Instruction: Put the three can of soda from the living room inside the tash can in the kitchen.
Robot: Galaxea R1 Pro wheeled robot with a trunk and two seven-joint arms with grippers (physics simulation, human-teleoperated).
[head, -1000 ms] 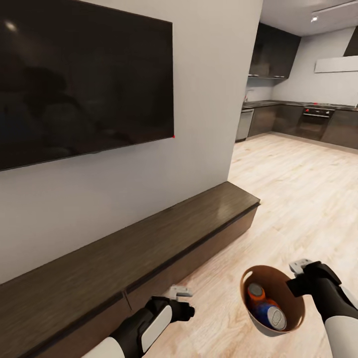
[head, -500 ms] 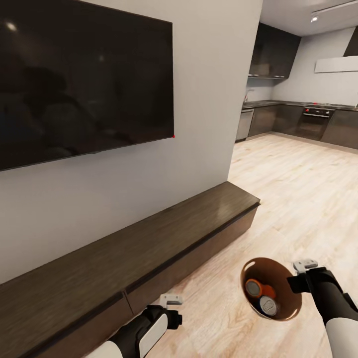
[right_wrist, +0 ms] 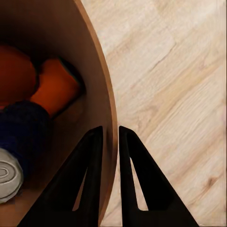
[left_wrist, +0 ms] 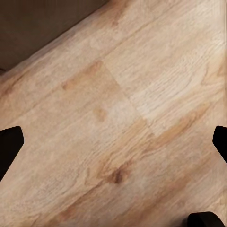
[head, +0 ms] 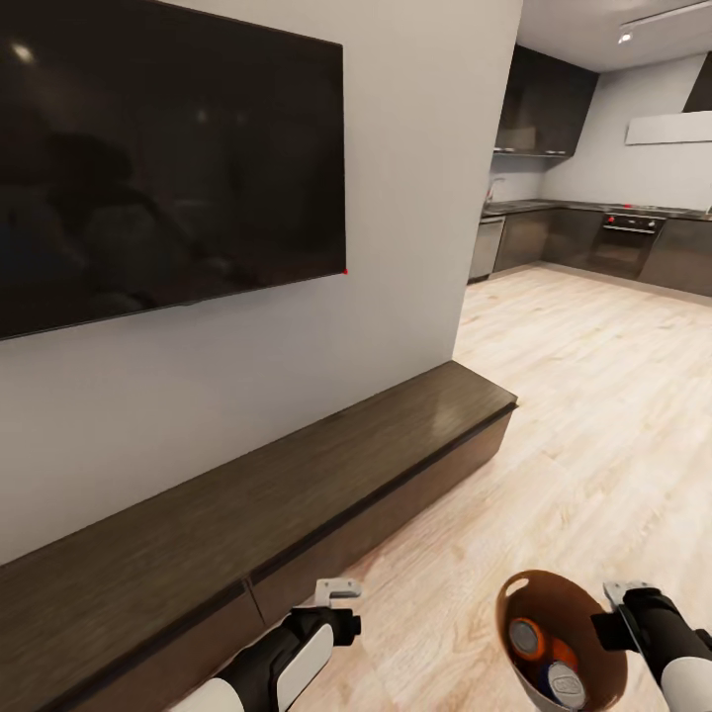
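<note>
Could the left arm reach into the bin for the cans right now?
Probably yes. The left gripper is open and holds nothing, over bare wood floor. The trash can, pinched by its rim in the right gripper, has its mouth open with the soda cans exposed, and nothing lies between.

Even, bright room light; ceiling spot (head: 625, 37) glows over the kitchen. TV (head: 168, 163) holds faint glare. Wrist views soft, grainy.
</note>
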